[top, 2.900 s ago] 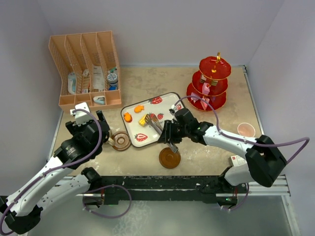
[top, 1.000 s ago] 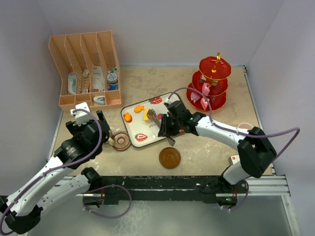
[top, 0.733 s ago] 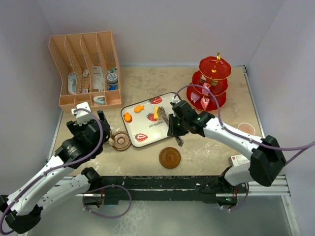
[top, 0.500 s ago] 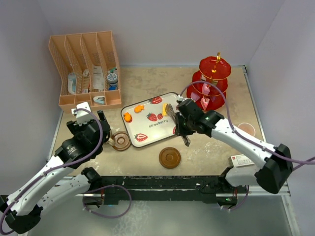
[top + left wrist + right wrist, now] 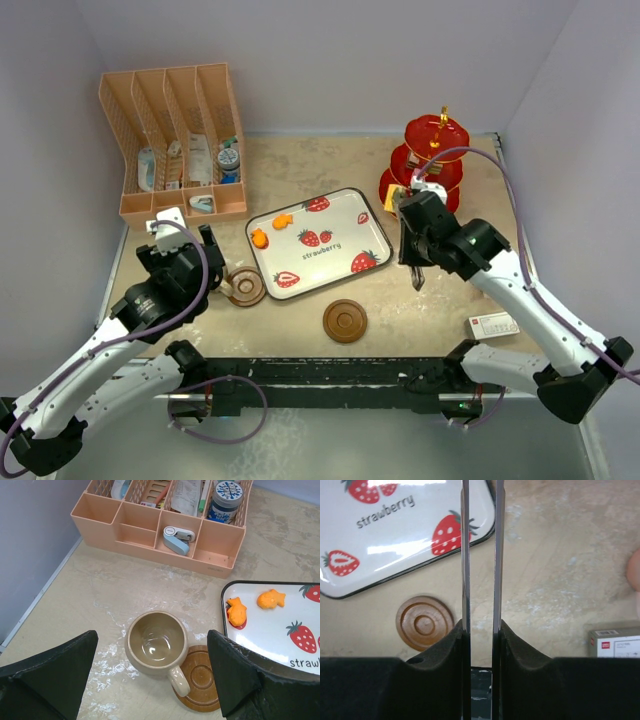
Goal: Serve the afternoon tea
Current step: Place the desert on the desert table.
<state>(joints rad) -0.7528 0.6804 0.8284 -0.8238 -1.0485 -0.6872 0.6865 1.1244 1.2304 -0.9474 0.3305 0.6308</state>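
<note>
My right gripper (image 5: 414, 247) is shut on the metal tongs (image 5: 465, 555), whose two blades run up between its fingers (image 5: 445, 650). The tongs' far end reaches the bottom tier of the red three-tier stand (image 5: 437, 150), and a small yellow cake (image 5: 389, 204) shows there. Two orange sweets (image 5: 259, 238) lie on the strawberry tray (image 5: 320, 240). My left gripper (image 5: 150, 635) hangs open above the tan mug (image 5: 155, 642), which stands beside a brown saucer (image 5: 200, 680), its handle over the rim. A second saucer (image 5: 345, 321) lies in front of the tray. Only the pink mug's edge (image 5: 635, 572) shows.
The peach divided rack (image 5: 175, 140) of stationery stands at the back left, close behind the tan mug. A small white box (image 5: 493, 325) lies at the front right under my right arm. Walls close the table at the back and on both sides.
My right arm has swung right from the tray to the red stand, carrying the tongs and the yellow cake. The left arm has not moved.
</note>
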